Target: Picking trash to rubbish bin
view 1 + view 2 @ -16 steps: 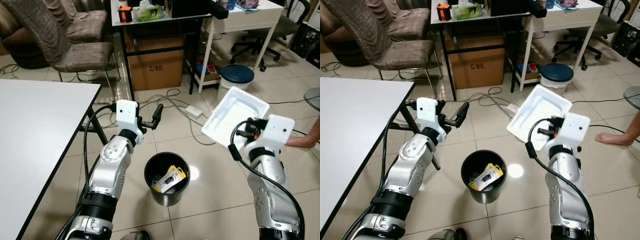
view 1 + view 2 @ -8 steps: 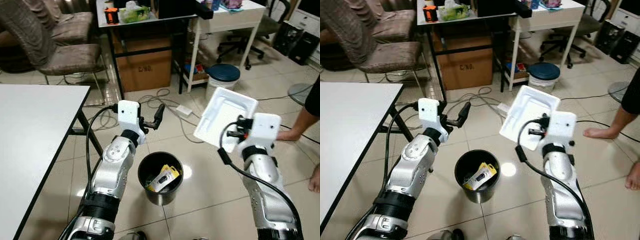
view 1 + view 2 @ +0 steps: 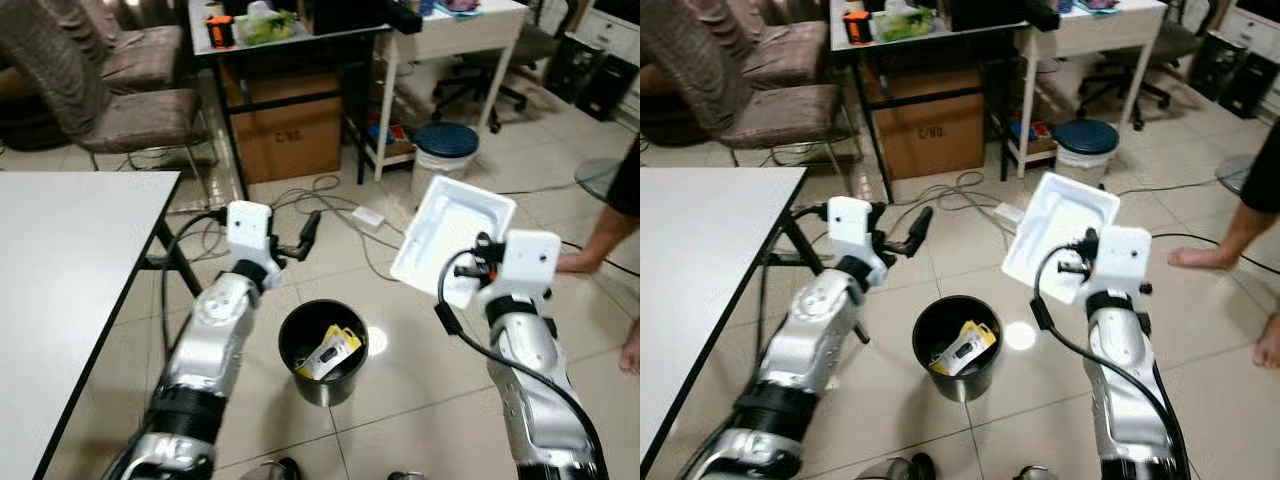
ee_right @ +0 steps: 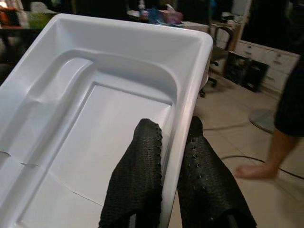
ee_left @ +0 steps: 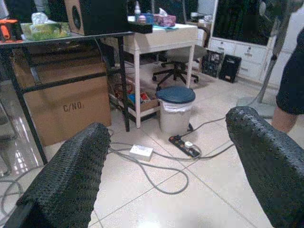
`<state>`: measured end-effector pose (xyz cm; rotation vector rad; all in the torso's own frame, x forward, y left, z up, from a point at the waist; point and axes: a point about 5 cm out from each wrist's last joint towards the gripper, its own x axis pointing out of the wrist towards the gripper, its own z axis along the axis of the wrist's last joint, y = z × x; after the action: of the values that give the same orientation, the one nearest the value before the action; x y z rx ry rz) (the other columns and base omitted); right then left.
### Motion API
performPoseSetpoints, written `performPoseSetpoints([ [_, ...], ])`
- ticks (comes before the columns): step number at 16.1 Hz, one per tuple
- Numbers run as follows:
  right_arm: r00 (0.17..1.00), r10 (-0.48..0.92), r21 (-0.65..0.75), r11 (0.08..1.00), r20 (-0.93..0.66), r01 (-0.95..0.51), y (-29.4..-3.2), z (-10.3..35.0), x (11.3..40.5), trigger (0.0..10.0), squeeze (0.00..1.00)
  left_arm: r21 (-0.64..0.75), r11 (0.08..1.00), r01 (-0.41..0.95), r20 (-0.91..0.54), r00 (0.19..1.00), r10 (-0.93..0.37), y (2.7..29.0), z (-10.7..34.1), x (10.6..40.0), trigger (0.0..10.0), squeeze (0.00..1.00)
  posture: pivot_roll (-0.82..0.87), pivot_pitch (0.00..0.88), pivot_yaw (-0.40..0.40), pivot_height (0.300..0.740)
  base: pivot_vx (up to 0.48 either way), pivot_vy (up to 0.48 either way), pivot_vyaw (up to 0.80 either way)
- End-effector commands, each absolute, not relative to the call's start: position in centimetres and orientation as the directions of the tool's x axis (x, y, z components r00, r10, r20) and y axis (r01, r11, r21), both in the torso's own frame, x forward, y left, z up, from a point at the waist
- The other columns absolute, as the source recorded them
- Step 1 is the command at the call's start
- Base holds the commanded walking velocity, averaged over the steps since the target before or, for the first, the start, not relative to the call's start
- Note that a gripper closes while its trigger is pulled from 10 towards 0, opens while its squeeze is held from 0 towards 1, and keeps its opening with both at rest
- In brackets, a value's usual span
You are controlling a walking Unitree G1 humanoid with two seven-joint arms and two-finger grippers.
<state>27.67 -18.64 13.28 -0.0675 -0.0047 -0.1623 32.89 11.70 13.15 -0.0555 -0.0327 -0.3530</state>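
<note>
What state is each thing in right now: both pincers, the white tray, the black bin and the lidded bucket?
Right pincer: shut on the white tray's rim.
Left pincer: open, empty, above the floor.
White tray: held up, tilted, to the right of the bin, not over it.
Black bin: upright on the floor, open, a yellow and white packet inside.
Lidded bucket: upright, blue lid on.

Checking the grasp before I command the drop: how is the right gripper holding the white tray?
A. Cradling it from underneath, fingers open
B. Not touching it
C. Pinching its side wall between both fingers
C: the right gripper pinches the white tray's side wall, one finger inside, one outside.
</note>
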Motion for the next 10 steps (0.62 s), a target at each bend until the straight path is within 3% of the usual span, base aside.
performPoseSetpoints([
  [1, 0.984, -0.171, -0.078, 0.982, 0.041, 0.174, -19.0, 13.8, 27.3, 10.0, 0.0, -0.033, 0.935, 0.354, 0.025, 0.935, -0.353, 12.5, 12.9, 32.4, 10.0, 0.0, -0.07, 0.079, 0.095, 0.74, 0.0, 0.0, 0.0],
  [4, 0.98, -0.197, -0.085, 0.976, 0.031, 0.199, -19.6, 13.4, 26.8, 10.0, 0.0, -0.007, 0.926, 0.377, -0.006, 0.926, -0.377, 13.5, 11.9, 31.2, 10.0, 0.0, -0.08, 0.08, 0.104, 0.74, 0.0, 0.0, 0.0],
  [8, 0.98, -0.195, -0.077, 0.977, 0.033, 0.197, -19.0, 13.3, 26.7, 10.0, 0.0, -0.028, 0.901, 0.433, 0.017, 0.901, -0.432, 12.2, 12.3, 30.6, 10.0, 0.0, -0.08, 0.085, 0.111, 0.74, 0.0, 0.0, 0.0],
  [10, 0.981, -0.192, -0.073, 0.978, 0.035, 0.194, -18.8, 13.3, 26.9, 10.0, 0.0, -0.026, 0.878, 0.478, 0.034, 0.878, -0.477, 11.5, 12.8, 30.3, 10.0, 0.0, -0.07, 0.088, 0.115, 0.74, 0.45, 0.0, 0.0],
])
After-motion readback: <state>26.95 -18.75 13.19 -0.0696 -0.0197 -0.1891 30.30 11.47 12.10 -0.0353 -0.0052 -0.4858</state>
